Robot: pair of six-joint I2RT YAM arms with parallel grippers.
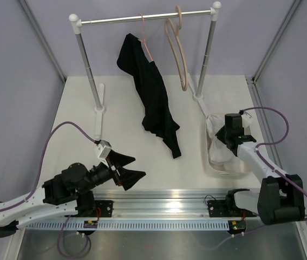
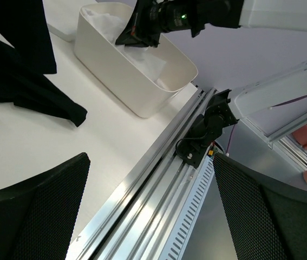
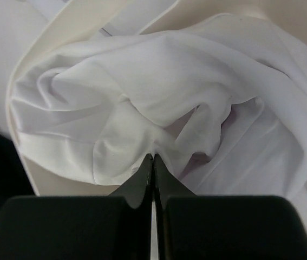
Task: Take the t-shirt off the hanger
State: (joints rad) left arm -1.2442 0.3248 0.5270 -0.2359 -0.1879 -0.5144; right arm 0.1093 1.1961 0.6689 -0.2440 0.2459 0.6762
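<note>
The white t-shirt (image 1: 216, 142) lies crumpled in a cream bin (image 1: 226, 169) at the right, off the hanger. The beige wooden hanger (image 1: 176, 51) hangs bare on the rack rail. My right gripper (image 1: 230, 135) is over the bin. In the right wrist view its jaws (image 3: 153, 157) are closed, pinching a fold of the t-shirt (image 3: 158, 92). My left gripper (image 1: 130, 168) is open and empty near the table's front edge, above the metal rail (image 2: 152, 157). The left wrist view also shows the t-shirt (image 2: 142, 59) in the bin (image 2: 115, 70).
A black garment (image 1: 156, 103) hangs from a thin pink hanger (image 1: 145, 38) on the rack (image 1: 148, 18) and trails onto the table. The rack's posts stand at the back left and back right. An aluminium rail (image 1: 158, 208) runs along the front edge.
</note>
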